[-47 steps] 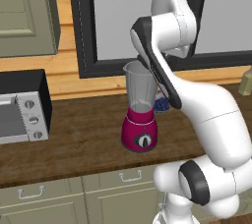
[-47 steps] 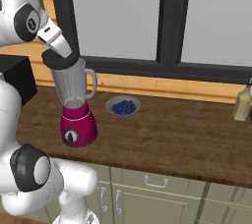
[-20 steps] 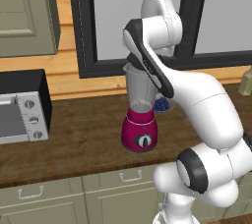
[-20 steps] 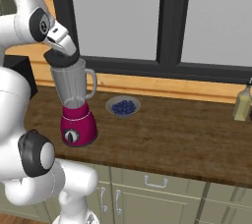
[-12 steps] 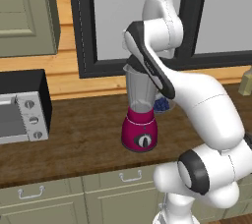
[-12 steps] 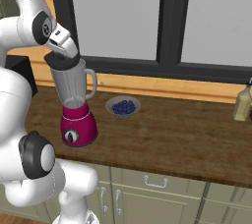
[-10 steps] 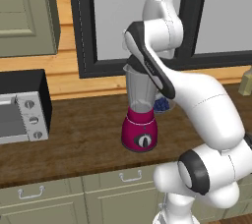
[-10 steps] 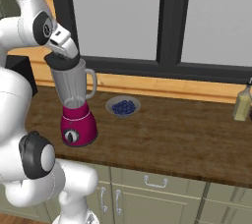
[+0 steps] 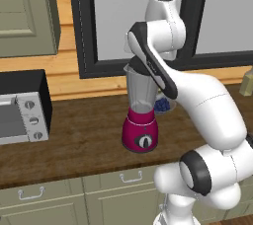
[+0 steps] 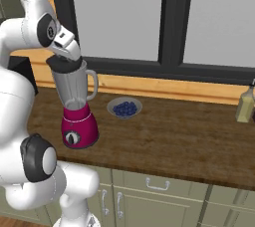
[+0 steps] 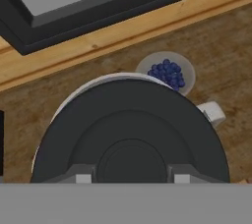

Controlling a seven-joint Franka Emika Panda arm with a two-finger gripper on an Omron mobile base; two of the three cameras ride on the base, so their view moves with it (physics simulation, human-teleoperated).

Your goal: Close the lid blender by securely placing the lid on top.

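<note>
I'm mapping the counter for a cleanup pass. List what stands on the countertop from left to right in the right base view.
Blender with the lid at its mouth under the pincer → bowl of blueberries → bottle at the far right edge.

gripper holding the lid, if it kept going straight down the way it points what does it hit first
Most likely the blender: the gripper points down at the jar's mouth, with the lid in its jaws right above the rim. The lid would seat on the jar first; the remaining gap, if any, is hard to judge.
</note>
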